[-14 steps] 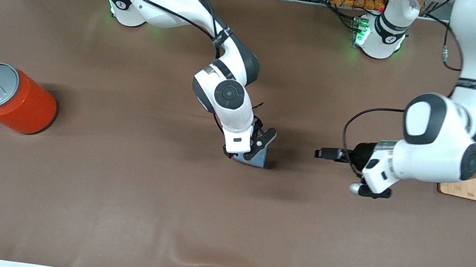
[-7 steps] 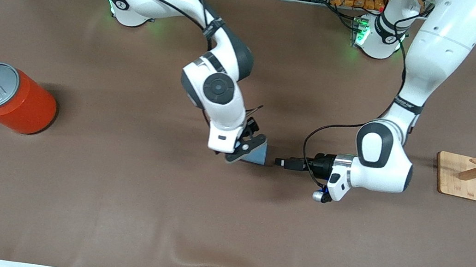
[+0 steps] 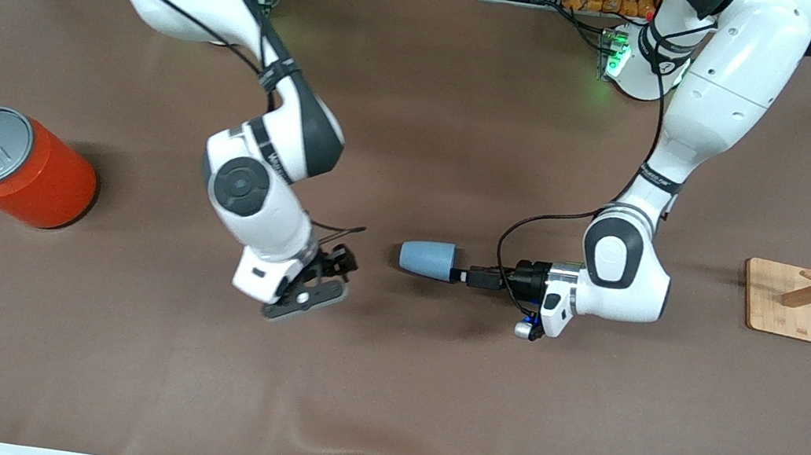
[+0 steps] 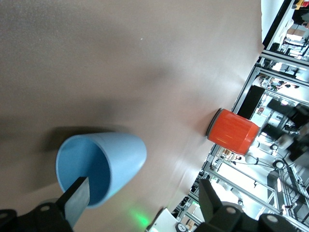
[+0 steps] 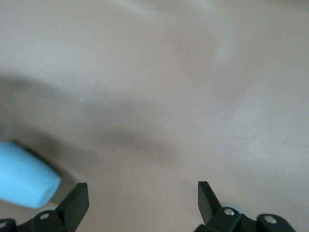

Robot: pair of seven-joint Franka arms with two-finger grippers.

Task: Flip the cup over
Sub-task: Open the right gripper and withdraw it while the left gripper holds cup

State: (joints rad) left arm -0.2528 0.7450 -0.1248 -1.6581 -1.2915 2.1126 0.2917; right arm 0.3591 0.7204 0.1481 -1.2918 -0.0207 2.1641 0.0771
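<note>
The cup (image 3: 426,259) lies on its side in the middle of the front view, mouth toward the left claw (image 3: 461,275). That claw is open, gripping nothing, with one finger (image 4: 77,199) in front of the mouth and the other well apart. The right claw (image 3: 322,283) is open too and empty, over bare worktop (image 3: 379,414) beside the cup's closed end.

Risks, as I judge them: a tapered cup rolls easily, so a nudge from the nearer finger could send it curving away. If the left claw closes on only the thin rim, the cup may slip or pop out mid-turn.

Only the left wrist view shows the finger overlapping the cup's mouth. The front view alone shows both arms and the can (image 3: 17,165).
</note>
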